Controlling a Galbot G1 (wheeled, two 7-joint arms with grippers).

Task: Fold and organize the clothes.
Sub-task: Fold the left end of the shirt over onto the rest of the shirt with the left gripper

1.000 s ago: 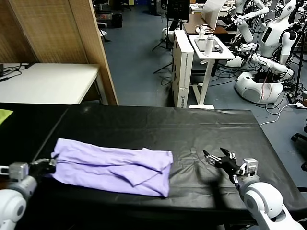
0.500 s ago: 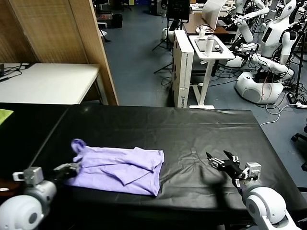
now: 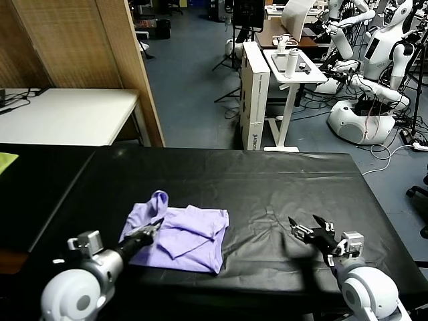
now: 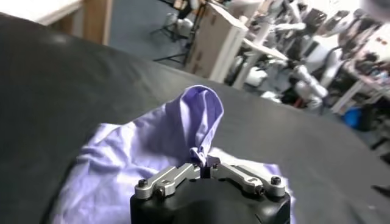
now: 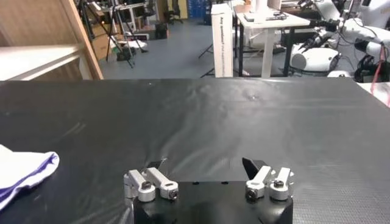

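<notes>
Lower left of frame, the left gripper (image 3: 155,226) pinches the T-shirt (image 3: 194,235) edge; it should lay it flat, while the right gripper (image 3: 311,231) waits wide.

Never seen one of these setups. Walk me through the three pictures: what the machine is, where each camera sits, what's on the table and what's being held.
This is a two-armed robot folding laundry. The wide picture comes from a camera on its head, looking down at a black table. The other two come from cameras on its wrists, each looking along its own gripper. On the table lies a pale lavender T-shirt, partly folded. The left gripper is shut on a pinch of the shirt's edge; its wrist view shows a loop of cloth rising from the closed fingers. The right gripper is open, holds nothing, and waits over bare table, apart from the shirt. Behind the table there are other robots and a white cart.
</notes>
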